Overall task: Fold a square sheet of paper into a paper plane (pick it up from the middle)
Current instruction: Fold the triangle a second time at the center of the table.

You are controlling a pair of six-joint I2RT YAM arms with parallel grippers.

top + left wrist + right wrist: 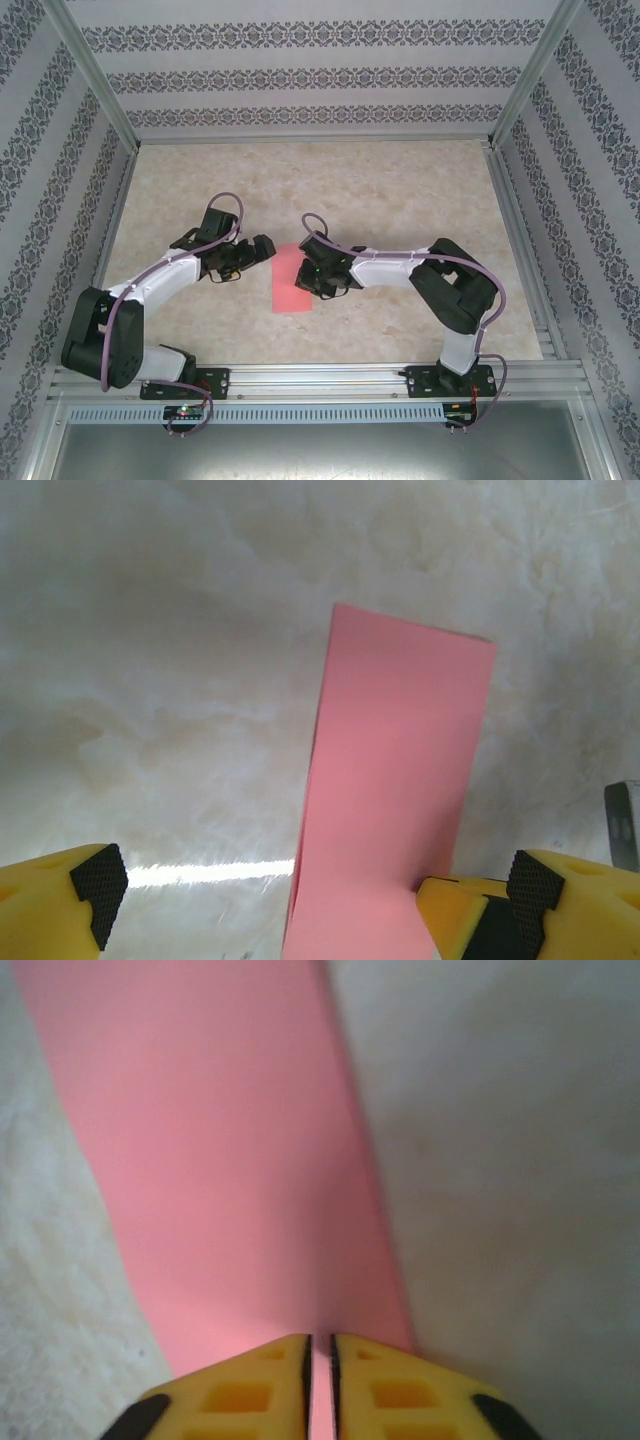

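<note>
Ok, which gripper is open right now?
The left gripper: its fingers are spread wide, with the pink sheet in view between them. The right gripper has its jaws nearly together over that sheet.

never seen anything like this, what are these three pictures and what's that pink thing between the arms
Two robot arms, left arm and right arm, are bolted at a table's near edge; the top picture looks down on them. A folded pink paper lies between them. The other two pictures come from wrist cameras, so the yellow fingers are each arm's claw. The left claw stands wide open with the paper between its fingers, gripping nothing. The right claw has its fingers almost together on the paper; whether they pinch it is unclear.
</note>
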